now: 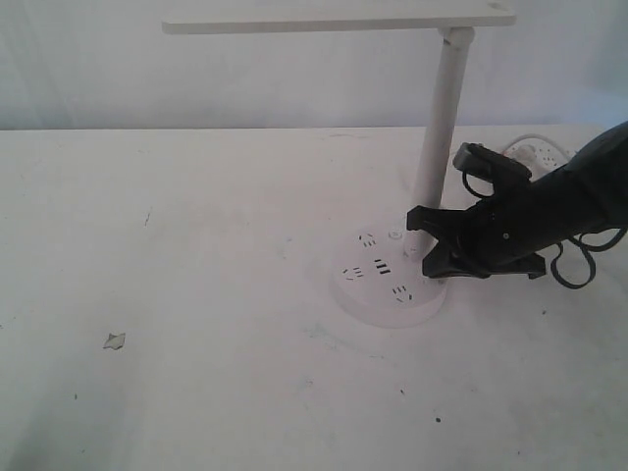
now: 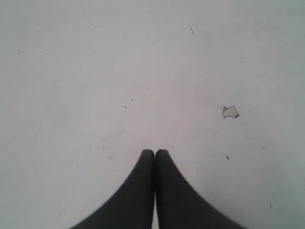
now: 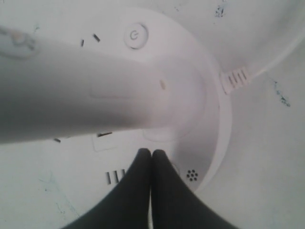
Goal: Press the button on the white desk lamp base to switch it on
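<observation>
The round, smooth white desk lamp base (image 1: 388,287) is set right of centre on the scuffed bench (image 1: 196,343), its circular button (image 3: 136,36) parted by the slanted pole (image 3: 95,90) from the closed, empty right fingers (image 3: 138,191). The left fingers (image 2: 133,200) are also closed, well apart.

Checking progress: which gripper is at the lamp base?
The right gripper, shut, over the white desk lamp base beside its pole; the left gripper, also shut, is over tabletop only.

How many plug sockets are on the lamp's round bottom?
3 sockets show on the base: one at the back, one on the left, one at the front, in the exterior view. The right gripper covers part of the base, so more may be hidden.
</observation>
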Controlling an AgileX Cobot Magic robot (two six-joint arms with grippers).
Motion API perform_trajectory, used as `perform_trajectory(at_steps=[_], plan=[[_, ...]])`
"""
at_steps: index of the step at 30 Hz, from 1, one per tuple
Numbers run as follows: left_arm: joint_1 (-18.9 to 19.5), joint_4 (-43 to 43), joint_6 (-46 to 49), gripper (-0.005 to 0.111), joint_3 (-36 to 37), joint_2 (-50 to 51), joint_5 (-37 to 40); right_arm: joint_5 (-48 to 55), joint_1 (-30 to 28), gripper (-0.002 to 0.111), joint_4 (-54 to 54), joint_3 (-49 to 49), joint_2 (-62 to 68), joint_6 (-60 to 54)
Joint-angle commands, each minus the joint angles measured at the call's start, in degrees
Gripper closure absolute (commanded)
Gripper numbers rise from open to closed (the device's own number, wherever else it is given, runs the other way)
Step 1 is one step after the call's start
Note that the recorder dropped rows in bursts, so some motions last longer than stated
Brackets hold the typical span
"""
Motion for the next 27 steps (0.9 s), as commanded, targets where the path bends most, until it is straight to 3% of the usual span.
perform_trajectory(at_steps=[1,20,27], plan=[[-0.5,0.0,-0.1,0.107,0.1,-0.2,0.1,-0.2,-0.1,0.108,0.2,0.0,0.4,-0.6],[-0.5,0.0,-0.1,0.107,0.1,-0.2,0.1,1.9,-0.1,0.108,-1.0,0.0,4.9,-0.6],[-0.5,0.0,-0.1,0.107,0.1,-0.2,0.1,2.1,-0.1,0.108,-0.6,-0.1,-3.1,-0.6]])
